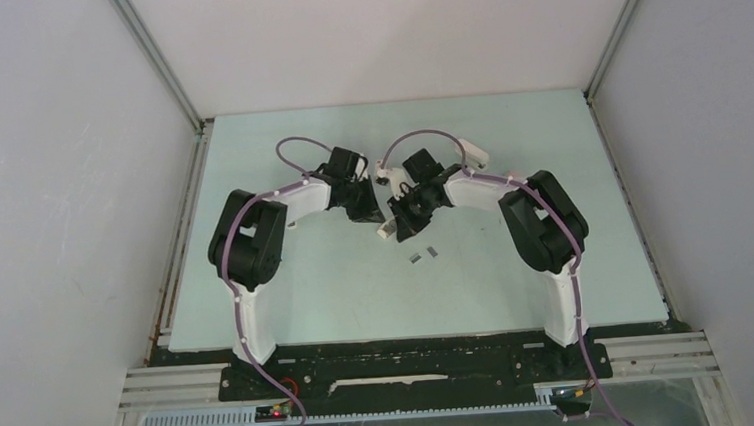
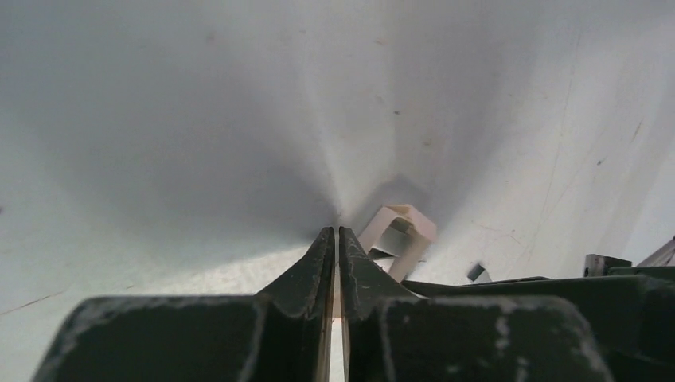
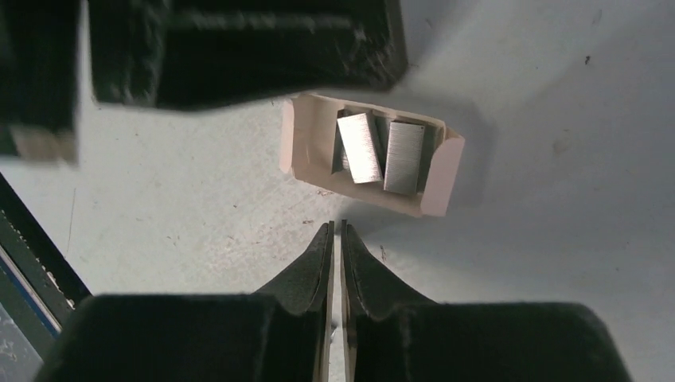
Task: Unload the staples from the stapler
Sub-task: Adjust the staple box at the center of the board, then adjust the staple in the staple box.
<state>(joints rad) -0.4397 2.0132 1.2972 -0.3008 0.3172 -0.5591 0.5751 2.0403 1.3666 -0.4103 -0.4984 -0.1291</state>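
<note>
Two silvery staples point(image 3: 360, 147) lie in a small open white box point(image 3: 298, 147), just beyond my right gripper point(image 3: 336, 227). That gripper is shut with nothing between its fingers. Two more staple strips point(image 1: 423, 255) lie loose on the table in front of the grippers. My left gripper point(image 2: 336, 232) is shut too, its tips just left of the box point(image 2: 398, 232), and one strip point(image 2: 477, 273) shows on its right. From above, the left gripper point(image 1: 368, 214) and right gripper point(image 1: 401, 229) meet over the box point(image 1: 386, 230). A white thing at the back, probably the stapler point(image 1: 473, 151), is partly hidden by the right arm.
The pale green table point(image 1: 289, 299) is walled by grey panels on the left, right and back. The left gripper's black body point(image 3: 239, 48) hangs over the box's far edge in the right wrist view. Both arm bases stand at the near edge.
</note>
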